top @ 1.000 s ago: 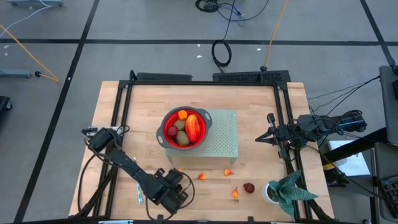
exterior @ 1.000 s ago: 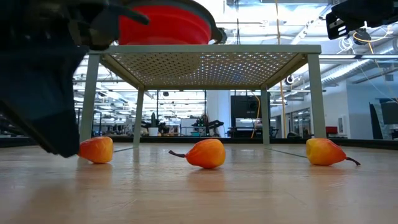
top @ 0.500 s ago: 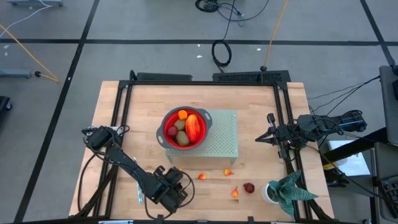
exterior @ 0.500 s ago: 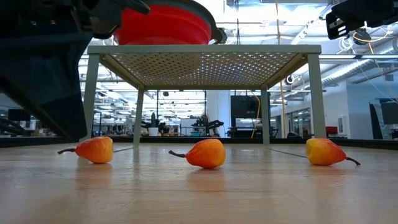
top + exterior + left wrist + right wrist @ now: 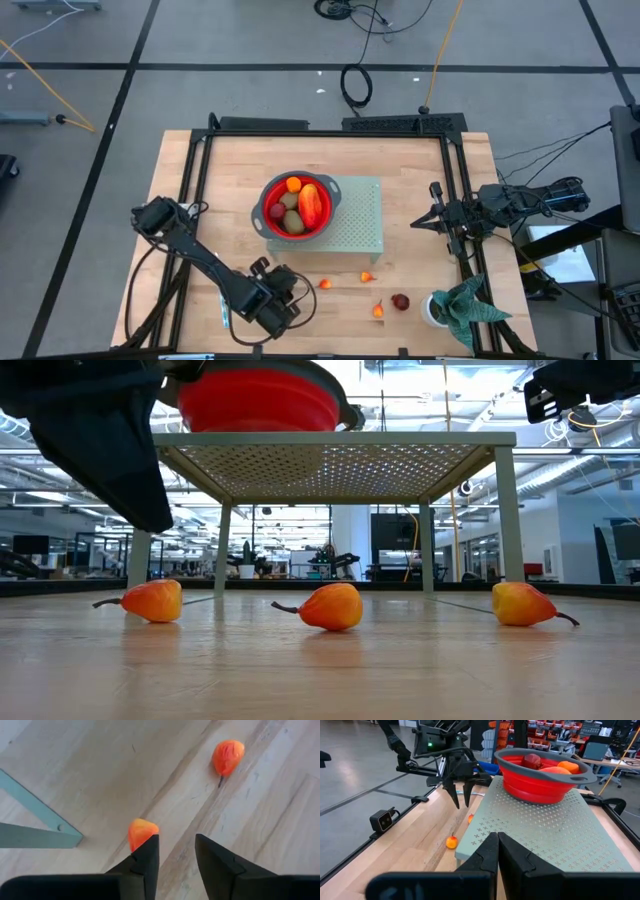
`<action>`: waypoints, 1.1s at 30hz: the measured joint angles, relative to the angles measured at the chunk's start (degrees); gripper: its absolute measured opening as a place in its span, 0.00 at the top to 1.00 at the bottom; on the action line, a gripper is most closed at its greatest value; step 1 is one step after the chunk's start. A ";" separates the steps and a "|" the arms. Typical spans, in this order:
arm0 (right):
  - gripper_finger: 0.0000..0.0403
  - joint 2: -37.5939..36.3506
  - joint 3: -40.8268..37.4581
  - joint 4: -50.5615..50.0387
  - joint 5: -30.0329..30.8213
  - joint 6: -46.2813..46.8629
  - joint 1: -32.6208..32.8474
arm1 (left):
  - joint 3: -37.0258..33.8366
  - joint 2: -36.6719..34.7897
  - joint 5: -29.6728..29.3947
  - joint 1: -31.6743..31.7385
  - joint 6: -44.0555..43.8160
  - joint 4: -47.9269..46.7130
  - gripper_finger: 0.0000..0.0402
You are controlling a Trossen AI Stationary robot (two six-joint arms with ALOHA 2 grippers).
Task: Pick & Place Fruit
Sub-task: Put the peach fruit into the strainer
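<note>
A: Where is the left gripper?

B: Above the table's front, at about seven o'clock from the red bowl. Its fingers stand partly spread and pinch nothing.

A: And the small orange fruit?

B: It lies on the wood just beyond one fingertip, probably not touching. A second one lies farther off, its long axis slanted and its stem toward the gripper.

A: The right gripper?

B: Pressed together at the table's three o'clock edge.

No text or labels can be read.
</note>
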 joint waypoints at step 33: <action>0.99 0.01 0.00 0.00 0.01 0.00 0.00 | -3.58 0.02 5.32 5.08 17.67 4.44 0.45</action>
